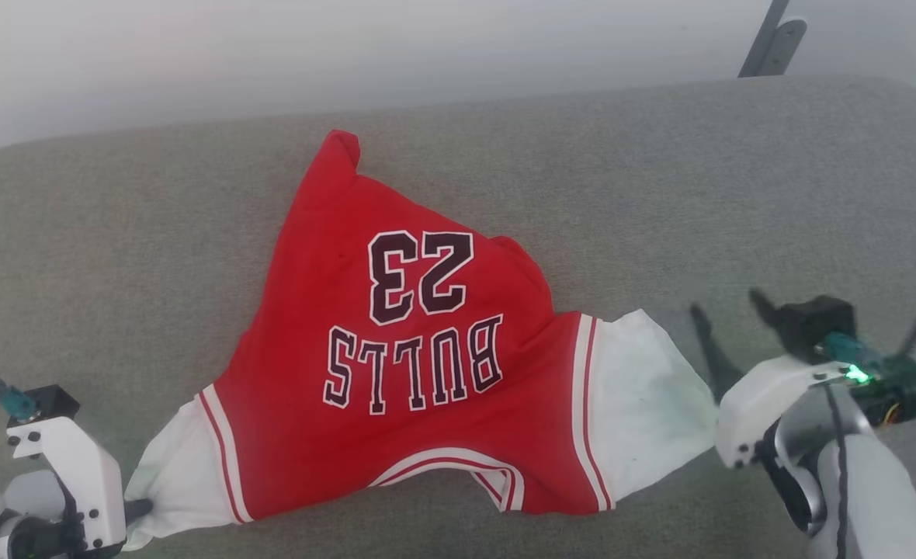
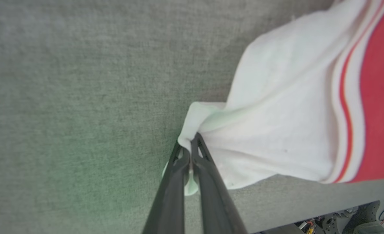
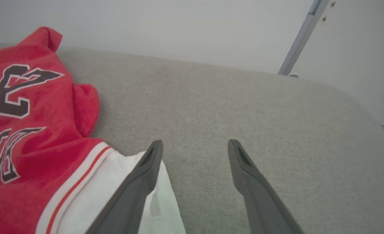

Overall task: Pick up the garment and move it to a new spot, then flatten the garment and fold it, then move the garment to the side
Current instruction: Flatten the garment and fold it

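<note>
Left gripper (image 2: pixel 190 144), low at left: closed on the bunched tip of the white sleeve end (image 1: pixel 182 458) of the garment (image 1: pixel 396 373). The garment lies spread at the centre of the grey fabric worktop (image 1: pixel 660 171), with "BULLS 23" facing up and inverted in the head view, and its far end crumpled. Right gripper (image 1: pixel 726 307): jaws wide apart, nothing between them. One finger is over the edge of the other white sleeve end (image 1: pixel 644 404); contact cannot be told.

Bright even light, soft shadows, mild blur.
</note>
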Robot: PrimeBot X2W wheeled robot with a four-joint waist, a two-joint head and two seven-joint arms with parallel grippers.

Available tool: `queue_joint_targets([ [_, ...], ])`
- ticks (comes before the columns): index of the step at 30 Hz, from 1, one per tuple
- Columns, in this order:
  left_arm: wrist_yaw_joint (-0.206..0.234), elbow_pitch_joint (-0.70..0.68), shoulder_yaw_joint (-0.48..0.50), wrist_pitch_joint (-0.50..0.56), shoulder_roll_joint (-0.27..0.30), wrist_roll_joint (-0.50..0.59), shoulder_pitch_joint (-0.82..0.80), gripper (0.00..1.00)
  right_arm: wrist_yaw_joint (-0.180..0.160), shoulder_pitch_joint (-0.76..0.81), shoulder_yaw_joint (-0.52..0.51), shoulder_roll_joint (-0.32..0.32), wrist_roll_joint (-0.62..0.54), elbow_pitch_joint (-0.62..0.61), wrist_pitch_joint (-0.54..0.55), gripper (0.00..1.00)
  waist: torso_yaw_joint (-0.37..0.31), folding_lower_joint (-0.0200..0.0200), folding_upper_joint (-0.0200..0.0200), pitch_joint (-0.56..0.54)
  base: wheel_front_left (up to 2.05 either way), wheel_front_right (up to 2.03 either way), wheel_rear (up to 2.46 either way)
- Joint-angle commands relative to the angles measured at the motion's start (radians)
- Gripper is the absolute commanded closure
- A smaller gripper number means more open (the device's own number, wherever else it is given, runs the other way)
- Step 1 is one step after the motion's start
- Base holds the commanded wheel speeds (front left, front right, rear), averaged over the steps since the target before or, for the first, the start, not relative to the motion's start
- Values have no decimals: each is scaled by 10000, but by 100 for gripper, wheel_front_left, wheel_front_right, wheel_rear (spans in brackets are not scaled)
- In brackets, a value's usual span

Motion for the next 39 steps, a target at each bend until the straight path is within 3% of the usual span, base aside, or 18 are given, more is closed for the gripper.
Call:
queue_joint_targets([
  [1, -75, 78, -200, -134, -537, 114, 151, 100, -18, 168, 388, -260, 482, 49, 673, 0, 54, 0, -1, 13, 0, 0, 0],
  [9, -289, 170, -207, -320, -909, 351, -136, 100, -18, 444, 1484, -1500, 2471, -157, 3876, 0, 307, 0, -1, 141, 0, 0, 0],
  [17, -343, 105, -196, -412, -1126, 487, -403, 100, -10, 317, 1932, -1757, 3242, 290, 5591, 0, 489, 0, -1, 311, 0, 0, 0],
  [18, -336, 109, -198, -419, -1150, 506, -432, 100, -10, 270, 2029, -1792, 3297, 369, 5769, 5, 507, 0, -1, 329, 0, 0, 0],
  [19, -343, 105, -191, -433, -1172, 517, -452, 100, -10, 203, 2064, -1821, 3340, 441, 5874, 63, 520, 0, -1, 345, 0, 0, 0],
  [20, -366, 92, -196, -457, -1196, 562, -484, 100, -10, 107, 2083, -1892, 3300, 518, 5946, 100, 540, 0, -1, 356, 0, 0, 0],
  [28, -394, -188, -27, -540, -931, 812, -1017, 100, -20, -659, 1863, -2090, 4006, 466, 6211, 100, 613, 0, -1, 227, 0, 0, 0],
  [39, 373, -2184, 639, -222, 419, 1445, -2758, 100, -18, -2299, 729, -2030, 4701, -411, 6010, 100, 623, 0, -1, -726, 0, 0, 0],
])
